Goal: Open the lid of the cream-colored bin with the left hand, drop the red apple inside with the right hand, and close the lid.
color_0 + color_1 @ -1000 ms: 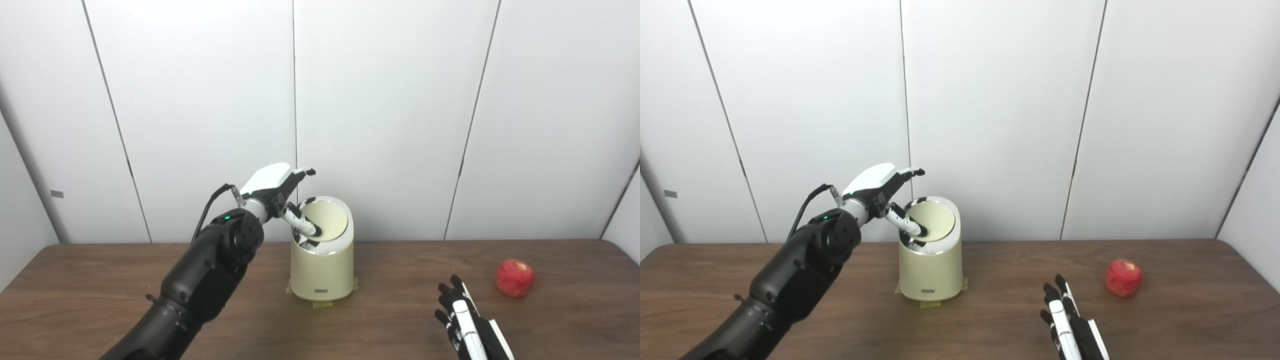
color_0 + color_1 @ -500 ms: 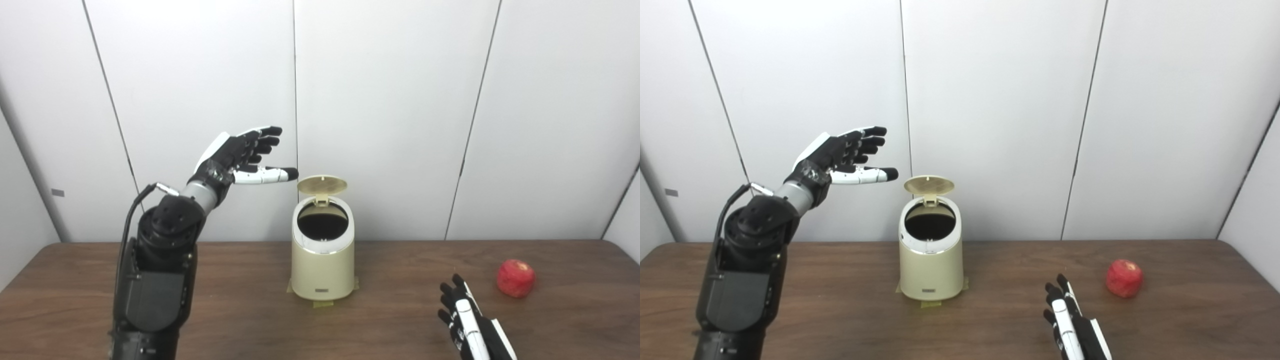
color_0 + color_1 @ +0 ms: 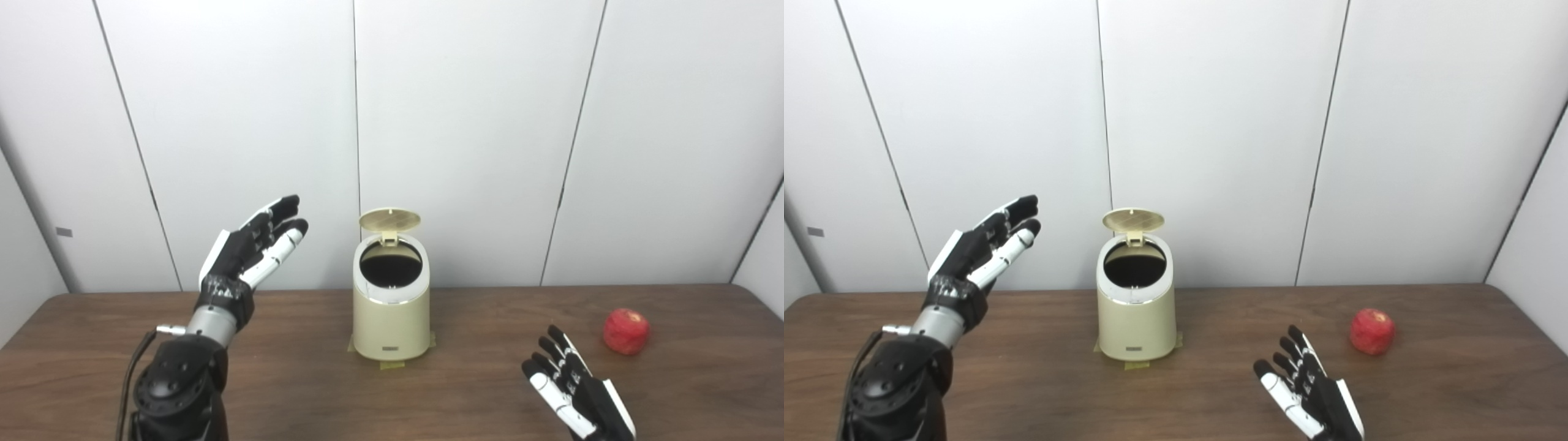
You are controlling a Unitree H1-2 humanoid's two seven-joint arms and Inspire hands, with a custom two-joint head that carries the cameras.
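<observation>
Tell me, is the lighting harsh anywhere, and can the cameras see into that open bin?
Left eye view: soft, even light, no glare on the table; the bin interior reads plain black. Right eye view: the same; the apple is sharp, with only a faint shadow beneath.

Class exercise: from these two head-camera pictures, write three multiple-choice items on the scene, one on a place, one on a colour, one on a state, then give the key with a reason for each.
1. Where is the red apple?
A. inside the bin
B. on the table, right of the bin
C. in the right hand

2. What colour is the bin?
A. cream
B. blue
C. black

3. How does the lid stand?
A. shut flat
C. lying on the table
B. raised open

Key: 1 B, it rests on the table beyond the open right hand. 2 A, its wall is cream. 3 B, it stands up behind the dark opening, with the open left hand well clear.
</observation>
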